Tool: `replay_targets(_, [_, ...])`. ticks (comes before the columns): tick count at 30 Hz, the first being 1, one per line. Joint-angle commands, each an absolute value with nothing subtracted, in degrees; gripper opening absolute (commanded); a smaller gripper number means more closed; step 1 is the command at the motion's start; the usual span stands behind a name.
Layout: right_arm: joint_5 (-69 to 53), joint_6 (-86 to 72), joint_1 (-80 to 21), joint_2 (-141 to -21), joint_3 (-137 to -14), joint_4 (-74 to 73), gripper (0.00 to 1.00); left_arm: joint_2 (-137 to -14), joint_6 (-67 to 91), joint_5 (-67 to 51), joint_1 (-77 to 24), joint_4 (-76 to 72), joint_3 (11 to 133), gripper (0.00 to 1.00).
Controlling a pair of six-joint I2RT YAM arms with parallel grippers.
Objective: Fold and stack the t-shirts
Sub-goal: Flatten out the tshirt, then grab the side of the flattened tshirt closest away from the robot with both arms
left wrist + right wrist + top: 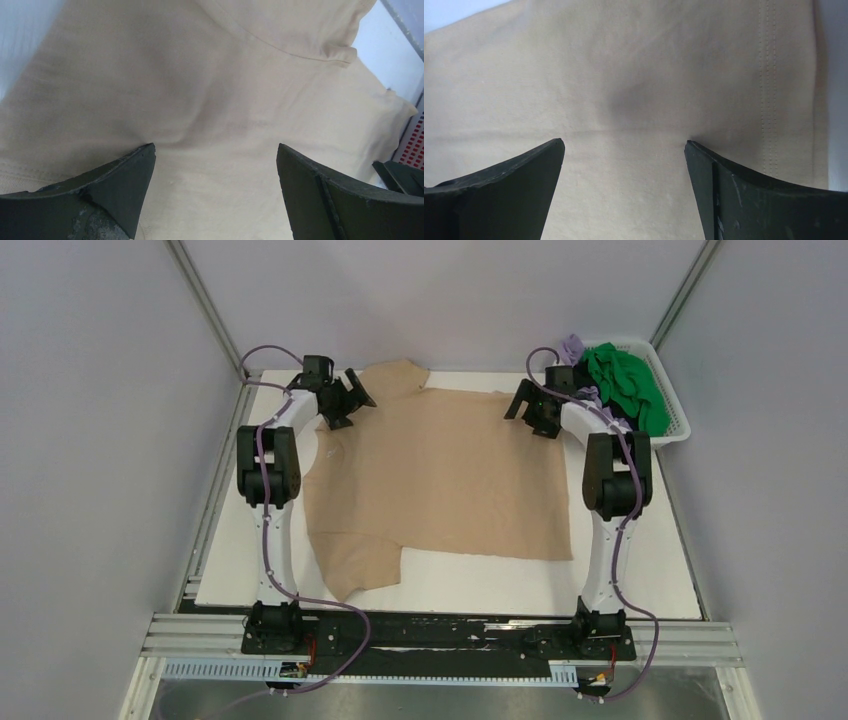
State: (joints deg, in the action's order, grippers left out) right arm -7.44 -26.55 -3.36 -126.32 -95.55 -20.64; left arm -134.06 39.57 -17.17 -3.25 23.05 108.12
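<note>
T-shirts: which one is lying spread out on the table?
The tan t-shirt; it alone lies flat on the table. The green t-shirt and lilac t-shirt sit crumpled in the white basket at the far right.

A spread t-shirt (440, 475) lies flat across the middle of the table (640, 585), one sleeve toward the top of the frame, the other toward the lower left. The left gripper (352, 400) is over its upper-left corner, the right gripper (522, 402) over its upper-right edge. Behind that arm, in the upper right, a basket (678, 428) holds heaped t-shirts (622, 380).
</note>
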Motion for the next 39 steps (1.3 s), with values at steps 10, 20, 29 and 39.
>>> replay_targets(10, [-3.75,-25.88,-4.27,-107.13,-84.95,-22.80,1.00,-114.55,32.90,-12.60,-4.36,24.68,97.04,1.00])
replay_targets(20, [-1.54,-32.25,-4.73,-74.06,-54.99,-18.46,1.00,-82.75,35.98,4.83,-17.40,36.10,64.56,1.00])
replay_targets(29, [-2.12,-34.21,-4.26,-65.50,-45.19,-18.57,1.00,-65.07,47.46,13.00,-34.23,58.54,49.63,0.98])
replay_targets(39, [-2.33,-33.24,-4.23,-68.76,-44.87,-18.81,1.00,-62.32,67.34,8.56,-50.31,62.48,39.83,0.75])
